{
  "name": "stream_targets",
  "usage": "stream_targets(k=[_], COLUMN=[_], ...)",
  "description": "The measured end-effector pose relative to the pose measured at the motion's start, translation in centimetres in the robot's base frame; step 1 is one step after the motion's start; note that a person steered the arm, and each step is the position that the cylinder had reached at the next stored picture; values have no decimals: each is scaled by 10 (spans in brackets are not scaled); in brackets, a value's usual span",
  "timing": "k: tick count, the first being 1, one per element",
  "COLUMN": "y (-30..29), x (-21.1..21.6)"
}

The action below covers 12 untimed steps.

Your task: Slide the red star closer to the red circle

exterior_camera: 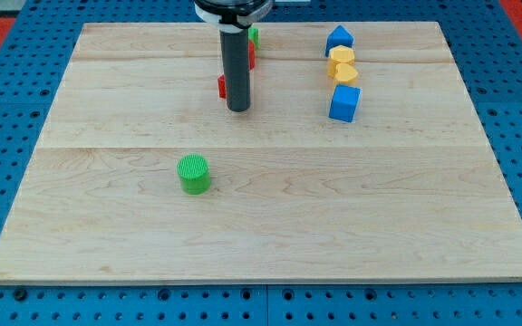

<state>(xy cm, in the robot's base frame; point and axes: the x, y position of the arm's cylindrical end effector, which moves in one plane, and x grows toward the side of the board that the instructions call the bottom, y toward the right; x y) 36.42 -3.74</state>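
Note:
My tip [237, 109] rests on the board in the upper middle of the view. A red block [221, 86] peeks out just left of the rod, mostly hidden, touching or nearly touching it; its shape cannot be made out. Another red block [251, 56] shows as a sliver at the rod's right edge, higher up, under a green block [254, 36]. Which red piece is the star and which the circle cannot be told.
A green cylinder [193, 174] stands left of centre. At upper right, a blue block [339, 39], two yellow blocks [341, 57] [343, 73] and a blue cube [343, 103] line up in a column. The wooden board [261, 226] lies on a blue perforated table.

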Motion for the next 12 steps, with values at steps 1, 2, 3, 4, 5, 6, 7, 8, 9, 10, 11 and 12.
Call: stream_targets(k=[1,2,3,4,5,6,7,8,9,10,11,12], y=[-3,-8,-44,-59,-46,-39,-37,-37,-29,-11,3,6], x=[-6,-4,1,-11,-22,-29,-36,-37,-18,3,12,-1])
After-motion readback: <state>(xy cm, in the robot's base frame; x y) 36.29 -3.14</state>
